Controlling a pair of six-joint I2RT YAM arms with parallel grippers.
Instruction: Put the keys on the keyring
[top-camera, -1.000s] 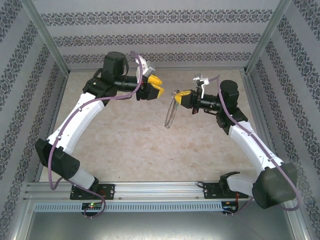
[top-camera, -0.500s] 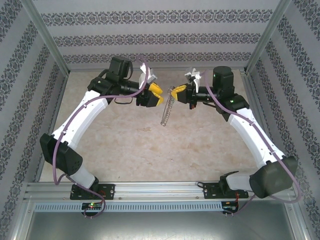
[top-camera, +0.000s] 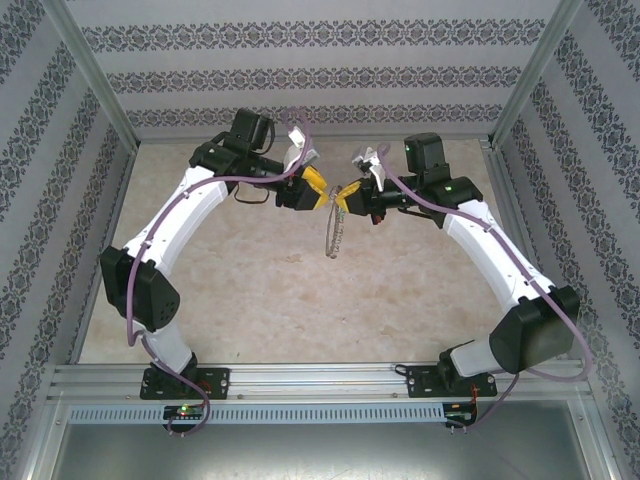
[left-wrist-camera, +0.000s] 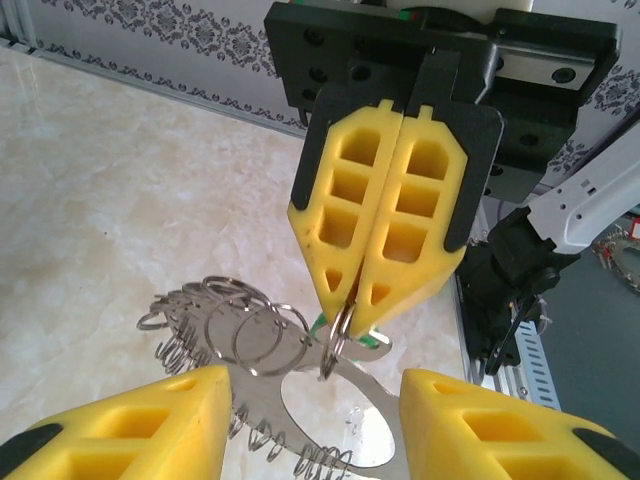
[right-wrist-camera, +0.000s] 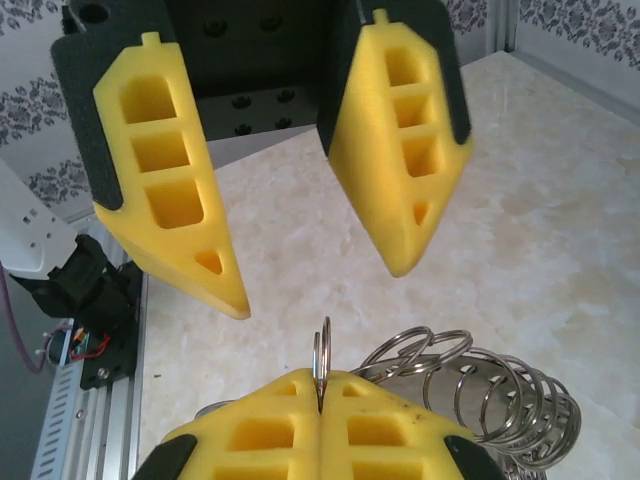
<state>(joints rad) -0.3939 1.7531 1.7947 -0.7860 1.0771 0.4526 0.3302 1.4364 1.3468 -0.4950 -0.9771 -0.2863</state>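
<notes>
a pale, marbled table (top-camera: 250, 290) sits framed by aluminium rails (top-camera: 300, 378) and patterned walls (top-camera: 320, 75).

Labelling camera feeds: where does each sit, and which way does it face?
Top: above and behind the arms, looking down at the table; both arms, left hand, right hand.
Left wrist: on left arm, facing the shut right hand; own open fingers below.
Right wrist: on right arm, facing the open left hand; own shut fingers below.
Shared: the keyring in the right hand.
</notes>
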